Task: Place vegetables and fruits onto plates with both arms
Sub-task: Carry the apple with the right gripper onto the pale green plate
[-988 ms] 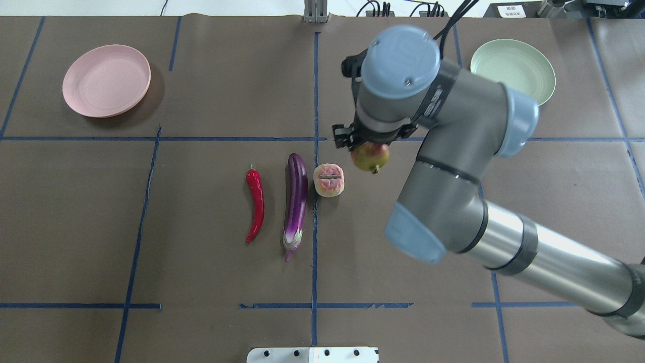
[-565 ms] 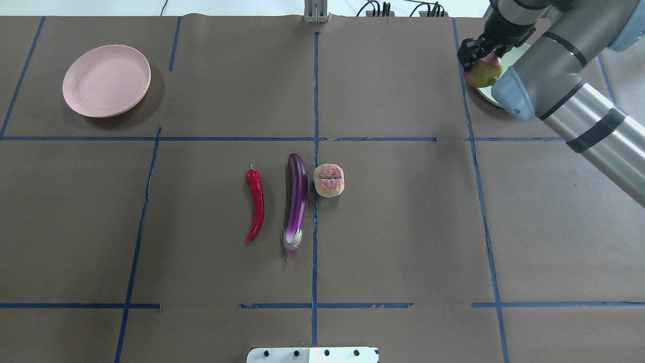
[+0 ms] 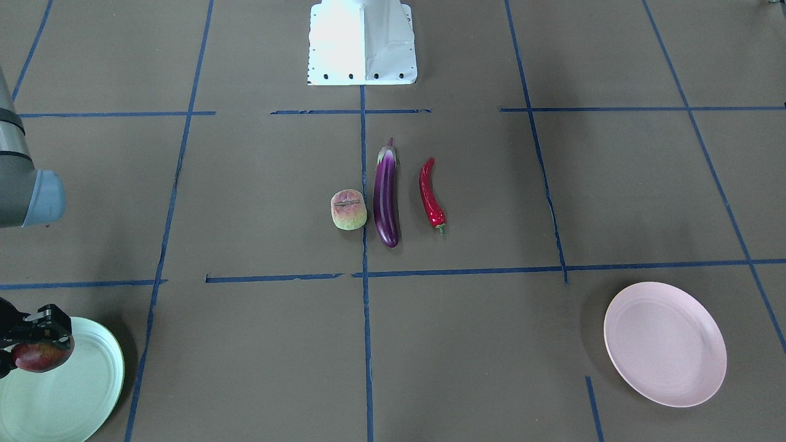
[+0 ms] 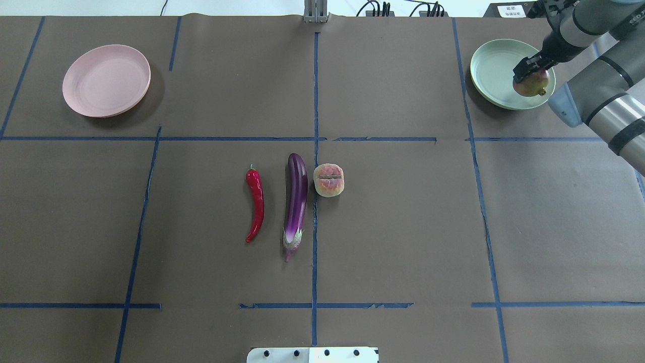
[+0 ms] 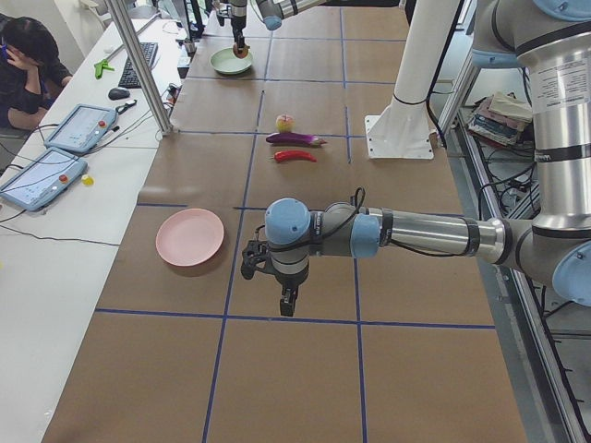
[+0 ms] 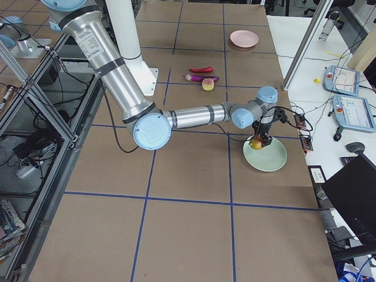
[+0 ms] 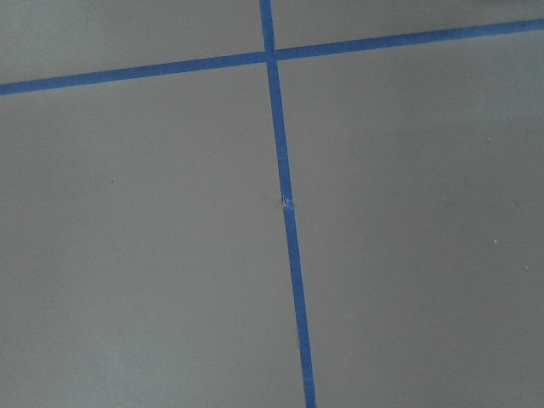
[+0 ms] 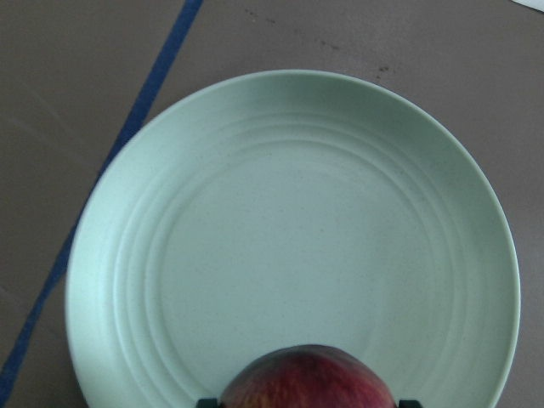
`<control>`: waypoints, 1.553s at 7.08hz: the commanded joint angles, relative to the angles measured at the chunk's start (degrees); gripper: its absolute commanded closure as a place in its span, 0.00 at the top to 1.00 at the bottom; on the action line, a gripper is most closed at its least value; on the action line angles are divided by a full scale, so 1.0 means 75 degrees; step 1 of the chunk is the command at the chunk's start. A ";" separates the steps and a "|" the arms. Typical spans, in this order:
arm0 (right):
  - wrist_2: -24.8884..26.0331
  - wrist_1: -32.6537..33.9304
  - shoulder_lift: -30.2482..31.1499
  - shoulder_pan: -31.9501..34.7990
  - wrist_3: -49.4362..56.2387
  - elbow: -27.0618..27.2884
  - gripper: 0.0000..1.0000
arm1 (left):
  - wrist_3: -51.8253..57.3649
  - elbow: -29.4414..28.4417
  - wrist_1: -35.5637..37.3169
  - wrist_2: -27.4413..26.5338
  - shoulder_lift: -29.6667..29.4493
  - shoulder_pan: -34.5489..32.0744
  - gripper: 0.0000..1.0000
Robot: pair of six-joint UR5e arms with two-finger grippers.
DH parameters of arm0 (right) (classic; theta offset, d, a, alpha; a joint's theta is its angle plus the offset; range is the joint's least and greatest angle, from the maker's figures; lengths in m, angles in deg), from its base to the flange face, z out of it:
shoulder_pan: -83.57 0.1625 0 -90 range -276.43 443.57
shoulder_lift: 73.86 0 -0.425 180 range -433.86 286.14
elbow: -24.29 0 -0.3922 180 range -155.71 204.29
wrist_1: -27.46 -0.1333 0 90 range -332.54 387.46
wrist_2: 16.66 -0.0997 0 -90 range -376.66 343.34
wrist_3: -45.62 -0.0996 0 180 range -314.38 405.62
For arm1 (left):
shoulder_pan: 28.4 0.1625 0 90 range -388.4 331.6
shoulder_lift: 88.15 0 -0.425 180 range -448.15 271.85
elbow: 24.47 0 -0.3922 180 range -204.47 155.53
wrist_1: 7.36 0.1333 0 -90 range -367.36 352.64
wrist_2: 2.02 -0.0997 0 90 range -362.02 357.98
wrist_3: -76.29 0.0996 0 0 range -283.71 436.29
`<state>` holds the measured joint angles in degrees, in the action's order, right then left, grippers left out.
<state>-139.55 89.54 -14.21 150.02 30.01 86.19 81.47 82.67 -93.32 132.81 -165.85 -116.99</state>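
My right gripper (image 4: pixel 529 74) is shut on the dark red pomegranate (image 4: pixel 532 86) and holds it just above the right side of the mint green plate (image 4: pixel 494 70). The right wrist view shows the pomegranate (image 8: pixel 310 378) at the bottom edge over that plate (image 8: pixel 297 212). The red chili (image 4: pixel 256 204), the purple eggplant (image 4: pixel 296 201) and the pale peach-like fruit (image 4: pixel 329 180) lie side by side mid-table. The pink plate (image 4: pixel 106 80) stands empty at the far left. My left gripper (image 5: pixel 277 288) shows only in the exterior left view, open and well above bare table.
Blue tape lines (image 4: pixel 315 101) divide the brown table cover. The white robot base (image 3: pixel 362 43) stands at the near edge. An operator (image 5: pixel 28 74) and tablets (image 5: pixel 42 175) are on a side desk beyond the table's far edge.
My right arm has swung from the table's middle to the far right corner with the pomegranate in its gripper, and now holds it over the green plate. The other produce has not moved.
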 commanded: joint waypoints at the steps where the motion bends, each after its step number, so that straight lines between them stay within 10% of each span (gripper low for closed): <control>1: -0.0009 -0.0191 0.0122 -0.0001 -0.0213 -0.0155 0.99 | 0.0000 0.0000 0.0000 0.0000 0.0000 0.0000 1.00; 4: -0.0021 -0.0099 -0.0007 -0.0083 -0.1162 0.0614 1.00 | 0.0000 0.0000 0.0000 0.0000 -0.0011 0.0000 1.00; 8: 0.0189 0.1470 -0.0135 -0.1683 -0.4041 0.3671 1.00 | 0.0012 -0.0012 -0.0012 0.0000 -0.0012 0.0000 1.00; 11: 0.2922 0.3834 -0.2215 -0.4363 -0.6406 0.4018 1.00 | 0.0012 -0.0012 -0.0012 0.0000 -0.0012 0.0000 1.00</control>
<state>-126.18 111.57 -24.48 125.61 -11.18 116.23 81.50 82.62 -93.41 132.81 -165.94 -116.99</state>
